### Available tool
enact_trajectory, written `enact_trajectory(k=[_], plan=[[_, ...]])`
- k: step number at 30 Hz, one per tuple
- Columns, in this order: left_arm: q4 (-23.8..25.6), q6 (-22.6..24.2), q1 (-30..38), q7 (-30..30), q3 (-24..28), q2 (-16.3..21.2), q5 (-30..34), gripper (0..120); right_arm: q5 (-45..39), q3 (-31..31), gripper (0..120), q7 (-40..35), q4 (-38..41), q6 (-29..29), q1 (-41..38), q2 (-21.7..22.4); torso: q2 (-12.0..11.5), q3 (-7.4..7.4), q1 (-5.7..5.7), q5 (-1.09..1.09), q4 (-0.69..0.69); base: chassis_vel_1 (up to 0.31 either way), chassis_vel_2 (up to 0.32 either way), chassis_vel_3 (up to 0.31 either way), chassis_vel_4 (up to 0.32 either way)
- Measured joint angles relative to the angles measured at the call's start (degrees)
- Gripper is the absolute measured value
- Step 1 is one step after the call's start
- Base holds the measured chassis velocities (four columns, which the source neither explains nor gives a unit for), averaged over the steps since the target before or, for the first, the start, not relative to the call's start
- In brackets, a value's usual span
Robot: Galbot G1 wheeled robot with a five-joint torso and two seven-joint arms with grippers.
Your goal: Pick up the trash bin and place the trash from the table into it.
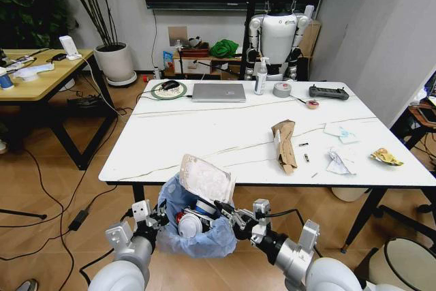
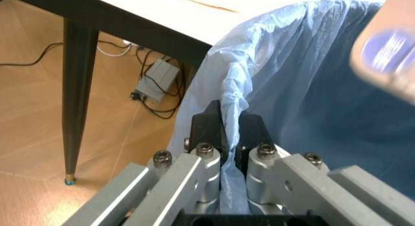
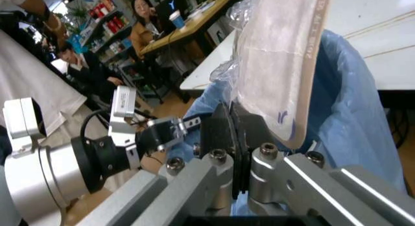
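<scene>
Blue-lined trash bin [image 1: 194, 226], part-filled, hangs below the table [image 1: 204, 138] edge, left gripper [image 1: 155, 217] clamped on its rim, right gripper holding pale packaging over it; cardboard [image 1: 284, 144] and papers [image 1: 339, 160] remain uncollected.

Silver-grey rounded arms end in black-fingered left gripper [image 1: 163, 219] and right gripper [image 1: 227, 210], grey links hex-bolted.
</scene>
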State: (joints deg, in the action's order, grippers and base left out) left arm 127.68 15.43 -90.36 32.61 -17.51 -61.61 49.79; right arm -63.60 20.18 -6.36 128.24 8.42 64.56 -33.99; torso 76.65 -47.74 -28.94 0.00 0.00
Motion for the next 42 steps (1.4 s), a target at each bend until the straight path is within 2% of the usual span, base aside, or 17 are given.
enact_trajectory(k=[21,24,26,27,29,31,34,37,42], plan=[[-0.21,0.05,0.47,0.02,0.13,0.1,0.34,0,3.41,0.11,0,1.68,-0.75,0.06,2.29,0.7,0.0,0.0,0.0,0.0,0.0,0.0,0.0,0.0,0.0],[-0.27,0.05,0.49,0.02,0.13,0.11,0.37,0,3.58,0.07,3,1.83,-0.85,0.1,2.55,0.82,0.0,0.0,0.0,0.0,0.0,0.0,0.0,0.0,0.0],[-0.46,0.06,0.73,0.04,0.2,0.15,0.54,0,3.74,0.19,18,1.98,-0.96,0.13,2.62,0.99,0.0,0.0,0.0,0.0,0.0,0.0,0.0,0.0,0.0],[-0.52,0.07,0.81,0.06,0.24,0.14,0.58,0,3.74,0.34,18,1.98,-1.02,0.13,2.42,0.95,0.0,0.0,0.0,0.0,0.0,0.0,0.0,0.0,0.0],[-0.63,0.09,0.93,0.08,0.34,0.1,0.64,0,3.73,0.65,30,1.98,-1.09,0.12,1.84,0.72,0.0,0.0,0.0,0.0,0.0,0.0,0.0,0.0,0.0],[-0.66,0.1,0.95,0.08,0.36,0.09,0.65,0,3.71,0.7,31,1.97,-1.1,0.1,1.71,0.68,0.0,0.0,0.0,0.0,0.01,0.0,0.0,0.0,0.0],[-0.76,0.13,1.1,0.11,0.41,0.11,0.78,0,3.59,0.83,46,1.88,-1.12,0.06,1.24,0.72,0.0,0.0,0.0,0.0,0.01,0.0,0.0,0.0,0.0],[-0.79,0.16,1.2,0.14,0.46,0.1,0.86,0,3.48,0.81,53,1.65,-1.17,0.07,0.85,0.6,0.0,0.0,0.0,0.0,0.0,0.0,0.0,0.0,0.0],[-0.95,0.24,0.96,0.17,0.83,0.13,0.88,0,1.59,-3.17,75,-0.11,-2.46,0.12,-2.83,-2.21,0.0,0.0,0.0,0.0,0.01,0.0,0.0,0.0,0.0]])
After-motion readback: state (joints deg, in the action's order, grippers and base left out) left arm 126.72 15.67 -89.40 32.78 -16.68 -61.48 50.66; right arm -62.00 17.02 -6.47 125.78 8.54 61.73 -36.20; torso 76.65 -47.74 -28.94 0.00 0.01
